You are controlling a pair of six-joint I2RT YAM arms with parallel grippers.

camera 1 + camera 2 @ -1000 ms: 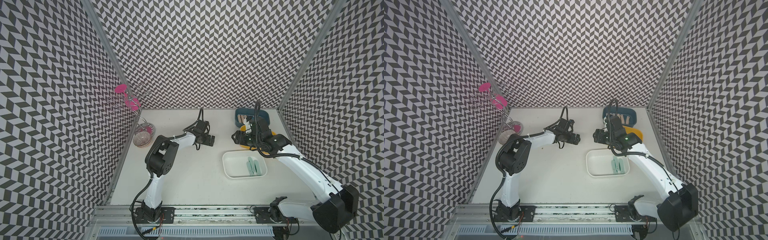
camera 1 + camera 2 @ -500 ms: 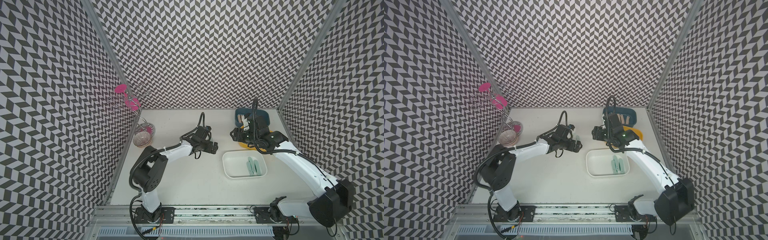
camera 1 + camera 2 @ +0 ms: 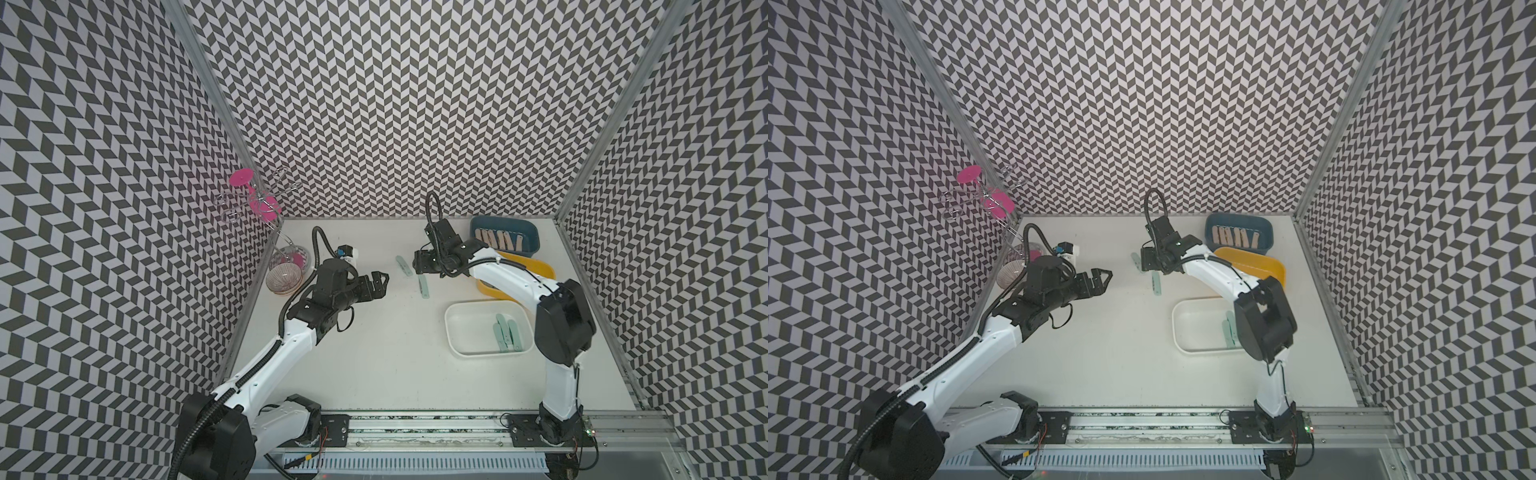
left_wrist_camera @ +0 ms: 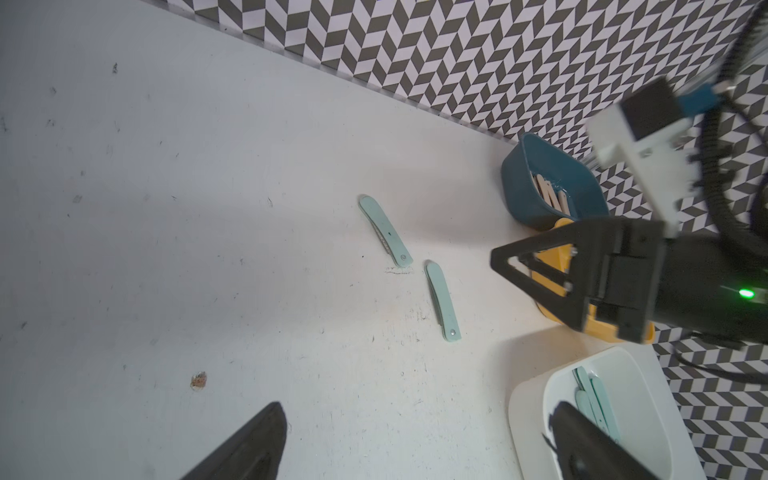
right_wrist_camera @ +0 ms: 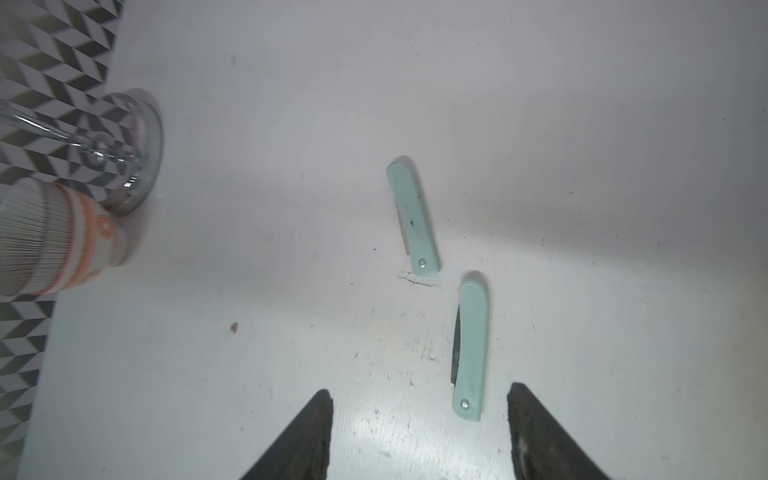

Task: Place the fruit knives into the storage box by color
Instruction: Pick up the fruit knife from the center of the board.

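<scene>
Took white box [image 3: 469, 332] as landmark; found several mint knives [image 3: 505, 338] lying flat inside it. Judged step in hand as pickup of the last loose mint ones, task close to done. Spotted nearer loose mint knife [image 5: 471, 349] flat on tabletop [image 3: 374, 365], just beyond the white box's far corner on the left arm's side. Logged right pincer [image 5: 419, 392] about half open, gripping nothing, hovering over that knife's rivet end. Placed the rivet end between the two fingers in the wrist view, off-centre toward one. Reckoned next move as: centre, drop, close across the narrow width, carry to the white box. Logged left pincer [image 3: 382, 284] fully open, empty, well off to the side of the white box. Marked second loose mint knife [image 3: 404, 265] slightly farther from the white box, apart from the first. Saw yellow box [image 3: 538, 266] behind the white box, partly hidden. Saw blue box [image 3: 534, 239] farthest, with peach knives [image 3: 498, 240] in a row inside.
</scene>
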